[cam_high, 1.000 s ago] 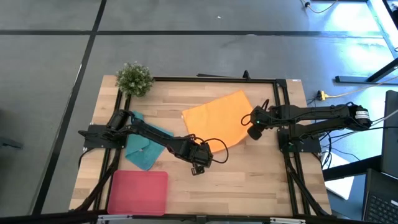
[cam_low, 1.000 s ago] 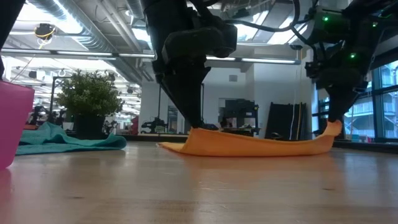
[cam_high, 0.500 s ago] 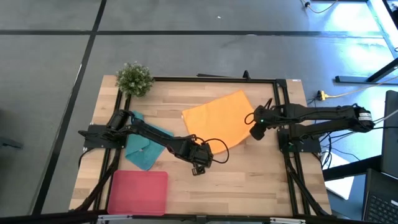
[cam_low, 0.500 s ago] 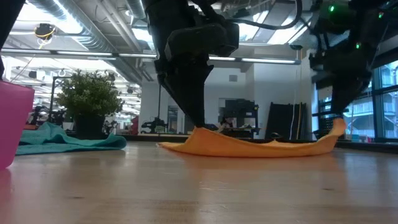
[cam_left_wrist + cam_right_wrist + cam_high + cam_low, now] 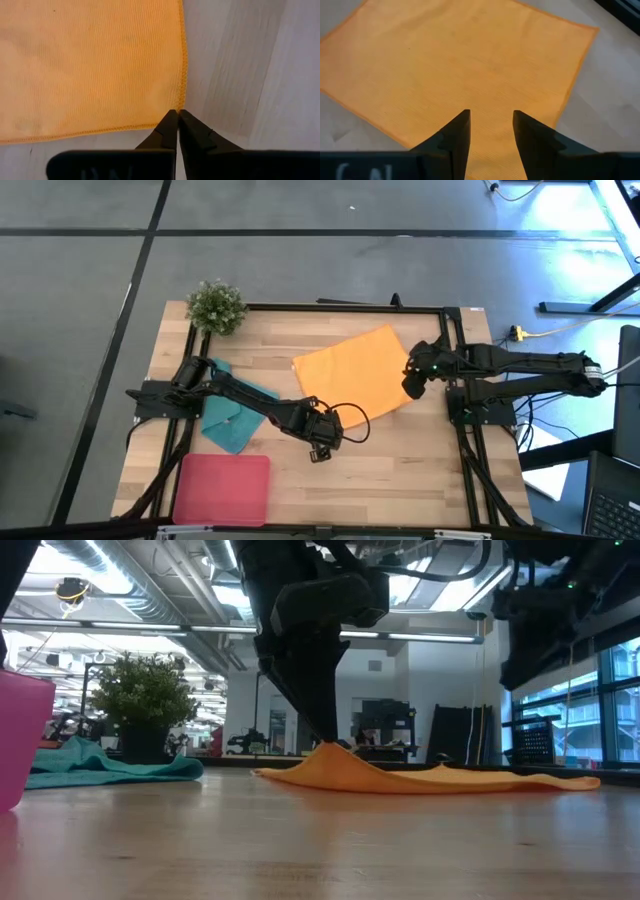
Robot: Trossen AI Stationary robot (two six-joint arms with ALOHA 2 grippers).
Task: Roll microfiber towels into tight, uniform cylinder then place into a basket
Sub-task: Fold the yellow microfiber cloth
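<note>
Now that my right claw (image 5: 412,383) has let go and hangs open, the orange towel (image 5: 352,374) lies flat on the counter (image 5: 420,465), my left claw (image 5: 177,114) pinching its corner, ready for rolling.

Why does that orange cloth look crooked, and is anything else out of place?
The orange towel lies skewed to the table's edges, one corner pinched up by the shut left gripper. The teal towel sits crumpled under the left arm. The pink basket holds nothing.
</note>
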